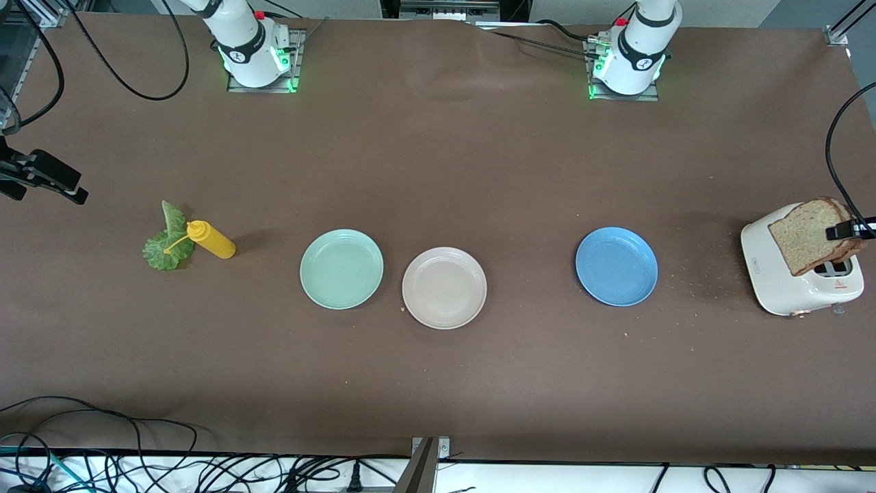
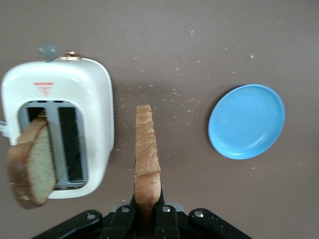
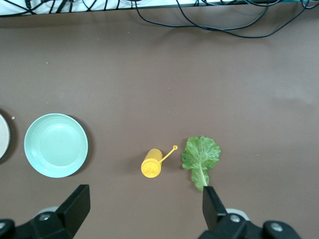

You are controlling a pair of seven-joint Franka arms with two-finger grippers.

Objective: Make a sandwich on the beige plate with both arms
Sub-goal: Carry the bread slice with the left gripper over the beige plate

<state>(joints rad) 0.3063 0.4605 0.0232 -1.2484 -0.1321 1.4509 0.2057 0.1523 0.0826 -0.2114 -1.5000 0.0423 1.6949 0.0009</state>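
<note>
My left gripper (image 2: 148, 206) is shut on the top edge of a brown bread slice (image 2: 147, 149), which hangs edge-on in the air beside the white toaster (image 2: 94, 89). In the front view this slice (image 1: 804, 236) shows over the toaster (image 1: 773, 274). A second slice (image 2: 32, 167) leans out of a toaster slot. The beige plate (image 1: 444, 287) is bare at the table's middle. The green lettuce leaf (image 1: 166, 239) lies at the right arm's end of the table. My right gripper (image 3: 143, 195) is open and empty, high over the table by the lettuce (image 3: 200, 155); it shows at the front view's edge (image 1: 48, 179).
A yellow squeeze bottle (image 1: 212, 239) stands beside the lettuce. A mint green plate (image 1: 341, 268) sits beside the beige plate, toward the right arm's end. A blue plate (image 1: 616, 266) sits toward the toaster. Crumbs lie between the two. Cables run along the front edge.
</note>
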